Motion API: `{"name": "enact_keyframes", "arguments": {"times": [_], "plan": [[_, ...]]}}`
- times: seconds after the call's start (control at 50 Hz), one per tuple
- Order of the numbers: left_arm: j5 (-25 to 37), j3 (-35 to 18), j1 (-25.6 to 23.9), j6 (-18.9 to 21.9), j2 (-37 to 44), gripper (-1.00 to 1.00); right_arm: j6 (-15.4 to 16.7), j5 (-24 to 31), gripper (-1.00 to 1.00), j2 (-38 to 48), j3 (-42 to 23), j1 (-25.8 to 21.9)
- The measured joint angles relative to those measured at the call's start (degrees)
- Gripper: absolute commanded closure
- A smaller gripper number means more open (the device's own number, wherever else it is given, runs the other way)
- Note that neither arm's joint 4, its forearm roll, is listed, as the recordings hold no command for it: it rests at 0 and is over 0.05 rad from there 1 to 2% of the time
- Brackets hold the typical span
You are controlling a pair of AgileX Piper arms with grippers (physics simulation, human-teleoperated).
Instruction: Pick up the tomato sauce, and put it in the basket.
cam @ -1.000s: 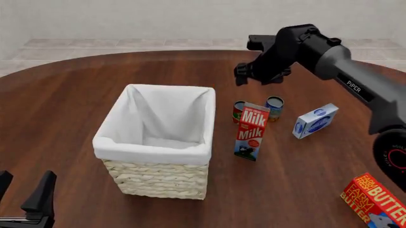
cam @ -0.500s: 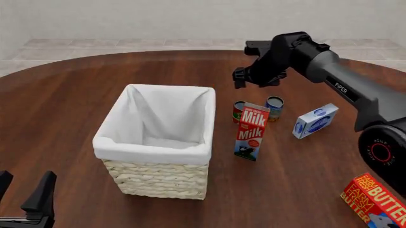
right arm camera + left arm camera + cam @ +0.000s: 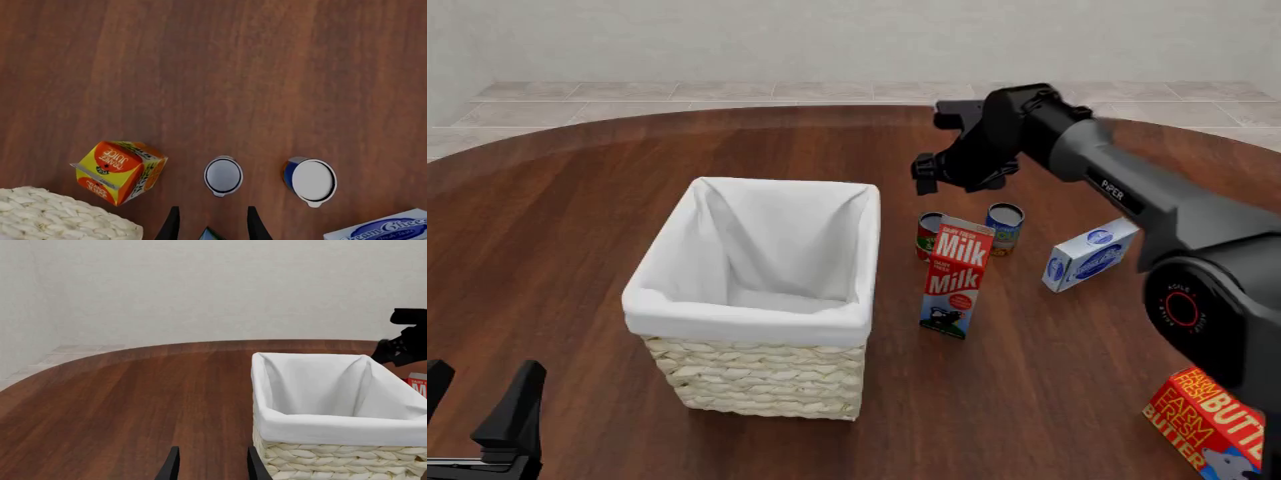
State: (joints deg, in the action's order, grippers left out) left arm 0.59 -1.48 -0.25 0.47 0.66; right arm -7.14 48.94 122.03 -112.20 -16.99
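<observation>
Hovering with fingers apart in the front view's upper centre, the right gripper hangs above the tomato sauce, which stands untouched between the basket and the "Milk" carton.

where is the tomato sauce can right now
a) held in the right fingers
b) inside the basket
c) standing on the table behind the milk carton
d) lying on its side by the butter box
c: the tomato sauce stands upright on the table, partly hidden behind the milk carton, with the right gripper hovering above it, holding nothing.
</observation>
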Motion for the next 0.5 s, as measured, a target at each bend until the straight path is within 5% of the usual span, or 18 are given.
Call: {"name": "enact_keyframes", "arguments": {"times": [0.5], "plan": [[0.01, 0.00, 0.00, 0.00, -0.01, -1.00, 0.60, 0.28, -1.00, 5.56, -4.50, 0.92]]}}
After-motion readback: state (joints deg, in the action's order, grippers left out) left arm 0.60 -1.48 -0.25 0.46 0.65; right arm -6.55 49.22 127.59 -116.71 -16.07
